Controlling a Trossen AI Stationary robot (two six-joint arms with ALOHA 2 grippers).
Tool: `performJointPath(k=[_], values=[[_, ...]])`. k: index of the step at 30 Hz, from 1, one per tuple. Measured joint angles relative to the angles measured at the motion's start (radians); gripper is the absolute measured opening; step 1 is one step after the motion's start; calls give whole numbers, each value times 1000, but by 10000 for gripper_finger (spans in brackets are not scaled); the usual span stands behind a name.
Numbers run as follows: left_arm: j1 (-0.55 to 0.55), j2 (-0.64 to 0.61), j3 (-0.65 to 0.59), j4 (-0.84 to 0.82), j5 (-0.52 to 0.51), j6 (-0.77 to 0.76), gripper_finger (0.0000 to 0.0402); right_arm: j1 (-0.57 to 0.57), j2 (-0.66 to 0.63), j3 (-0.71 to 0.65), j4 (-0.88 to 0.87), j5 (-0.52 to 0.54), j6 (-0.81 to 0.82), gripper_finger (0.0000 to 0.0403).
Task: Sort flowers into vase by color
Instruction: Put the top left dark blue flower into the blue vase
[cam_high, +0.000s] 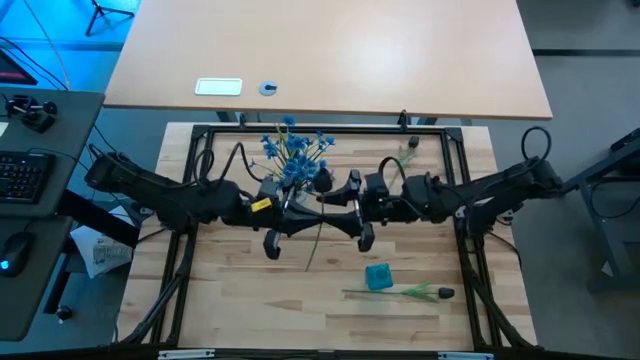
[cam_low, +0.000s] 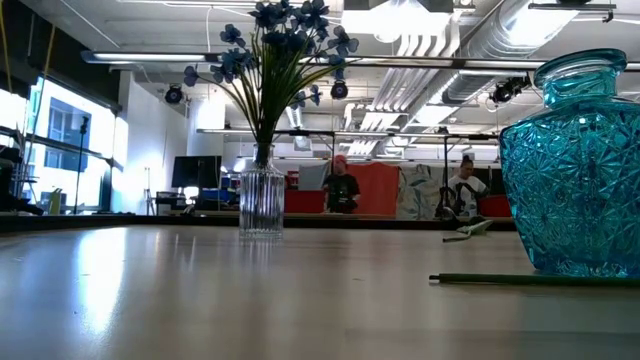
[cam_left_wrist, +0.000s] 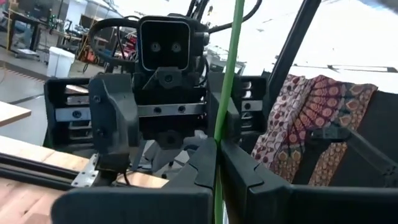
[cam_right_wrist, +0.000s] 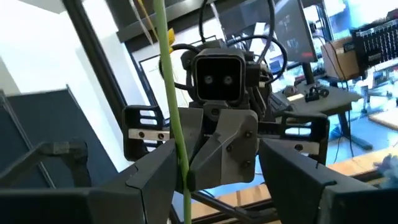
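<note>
My left gripper is shut on a thin green flower stem above the table's middle. The stem's head is visible among the arms. My right gripper faces it from the right, open, one finger on either side of the same stem; I cannot tell whether it touches. A clear ribbed vase at the far middle holds a bunch of blue flowers. A teal glass vase stands near the front right. A dark-budded flower lies on its side on the table beside it. My left gripper pinches the green stem between its two fingers, partway along its length. The fingers come level from the table's left and lie across the stem. The stem stands nearly upright, rising above the fingers and hanging below them, lifted clear of the table.
Another flower lies at the far right by the black frame that rims the wooden table. A second tabletop lies beyond it. People sit in the room behind. Bare wood shows at the near left.
</note>
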Motion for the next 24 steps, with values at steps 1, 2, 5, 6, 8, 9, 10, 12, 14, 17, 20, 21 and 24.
performJointPath(k=[1,2,5,6,8,9,10,12,14,17,20,21,24], values=[[0,0,0,-5,-1,0,0,6,2,0,0,15,8,213],[0,0,0,-9,2,0,0,11,3,0,0,26,9,207],[0,0,0,-26,2,0,0,29,4,0,-3,36,-2,185],[0,0,0,-26,2,-1,0,34,2,0,-3,39,-8,176],[0,0,0,-24,-10,-5,0,41,0,0,-3,43,-21,159],[0,0,0,-24,-17,-5,0,41,-2,0,-2,43,-25,150],[0,0,0,-23,-25,-5,0,41,-2,0,-1,40,-26,142],[0,0,0,-25,-46,-8,0,41,-2,0,-3,28,-27,126],[0,0,0,-26,-66,-8,0,41,-2,0,-3,24,-34,107],[-1,0,0,-28,-78,-7,0,48,-2,0,-2,28,-68,64],[-2,0,0,-30,-78,-7,0,51,-2,0,0,28,-91,13],[-2,0,0,-30,-78,-7,0,50,-3,0,1,24,-91,10],[-2,0,0,-34,-89,-6,0,50,-3,0,-3,16,-92,13]])
